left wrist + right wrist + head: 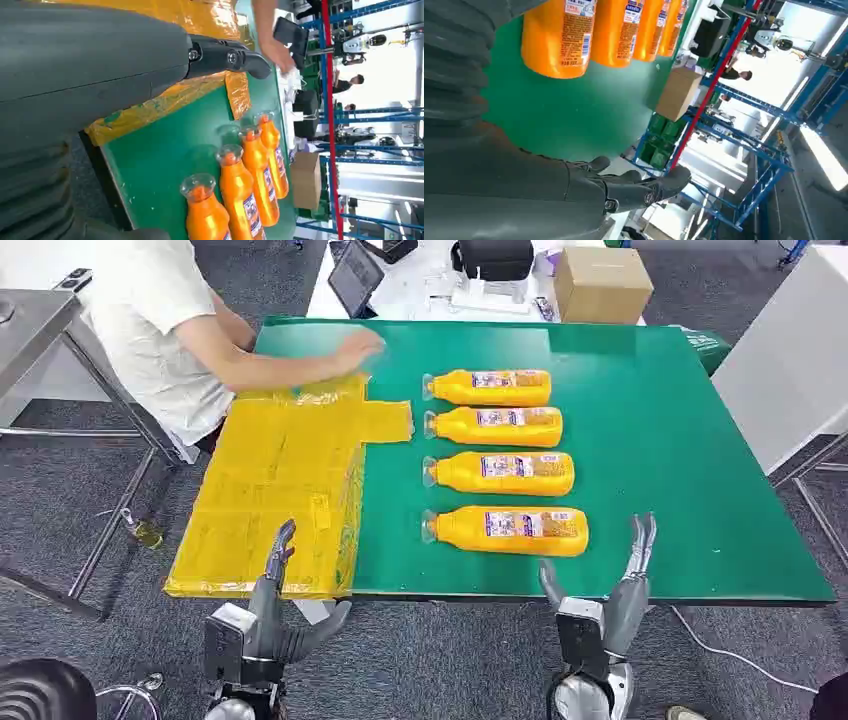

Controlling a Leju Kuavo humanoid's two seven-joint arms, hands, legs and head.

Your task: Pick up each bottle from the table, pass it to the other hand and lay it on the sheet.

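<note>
Bottles [512, 529] are lying in a row mid-bench, right of the yellow sheet [270, 500]; likely rigid, full, smooth, best gripped mid-body. Left hand [275, 585] and right hand [615, 585] are hovering open, holding nothing.

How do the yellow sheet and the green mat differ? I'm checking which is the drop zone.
The yellow sheet is crinkled and glossy with nothing on it; the green mat is smooth and carries four orange bottles. A person's hand reaches over the sheet's far end. Both lie flat on the table.
</note>
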